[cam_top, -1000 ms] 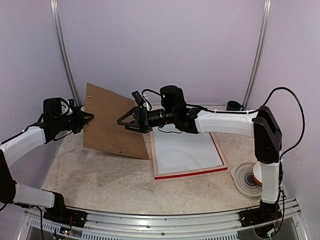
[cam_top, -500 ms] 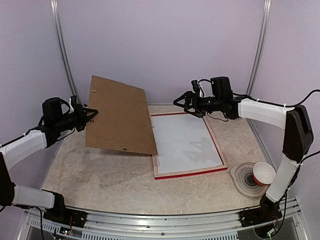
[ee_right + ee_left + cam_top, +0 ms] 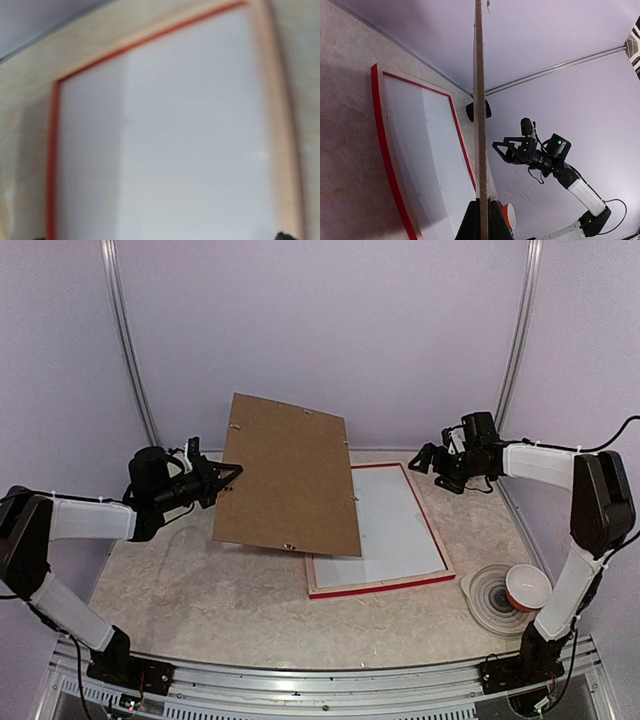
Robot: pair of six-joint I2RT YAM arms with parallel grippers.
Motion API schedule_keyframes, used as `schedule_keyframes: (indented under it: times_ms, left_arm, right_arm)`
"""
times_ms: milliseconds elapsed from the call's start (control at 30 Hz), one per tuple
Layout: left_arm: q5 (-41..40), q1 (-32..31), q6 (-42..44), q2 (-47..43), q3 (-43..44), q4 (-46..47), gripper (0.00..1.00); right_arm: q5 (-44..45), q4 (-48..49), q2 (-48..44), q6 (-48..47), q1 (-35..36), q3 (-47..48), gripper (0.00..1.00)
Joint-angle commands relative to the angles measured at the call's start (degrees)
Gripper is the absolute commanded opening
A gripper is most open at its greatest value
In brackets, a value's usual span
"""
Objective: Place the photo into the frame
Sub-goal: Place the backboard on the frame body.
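Top view, centre-right: red-edged rectangular wooden frame (image 3: pixel 385 586) flat on marbled bench (image 3: pixel 200 590), white sheet (image 3: pixel 385 530) inside. L claw (image 3: pixel 228 476), at left, pinches brown rectangular backing board (image 3: pixel 290 475), tilted over frame's left side. R claw (image 3: pixel 420 462), upper right: wide, empty.

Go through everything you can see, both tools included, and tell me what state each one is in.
left tool, shut on the backing board's edge.
backing board, lifted off the table, tilted, partly over the frame.
frame, flat on the table, bare-wood back up.
white sheet, lying inside the frame.
right tool, open and empty, above the table's far right.
red cup, upright on the ringed dish.
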Motion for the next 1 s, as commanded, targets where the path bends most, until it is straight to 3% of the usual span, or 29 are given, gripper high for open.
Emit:
schedule_keyframes:
  times_ms: [0,200,333,967]
  left_arm:
    - [-0.61,-2.64,-7.98,6.02,-1.28,22.17,0.00]
    - [-1.61,-5.24,-15.13,17.04,-2.65,38.88,0.00]
    - [-2.90,-6.97,-17.75,22.75,-2.49,44.81,0.00]
    - [-8.73,-13.81,-17.66,36.47,2.43,46.73,0.00]
  right_arm:
    - [-0.80,-0.19,3.41,-0.33,-2.77,-3.05,0.99]
    - [-7.47,5.41,5.62,1.69,-4.65,-7.53,0.99]
    - [-12.11,9.69,6.27,3.30,-5.30,-10.01,0.99]
    - [-22.76,23.37,4.84,8.88,-5.67,-19.25,0.99]
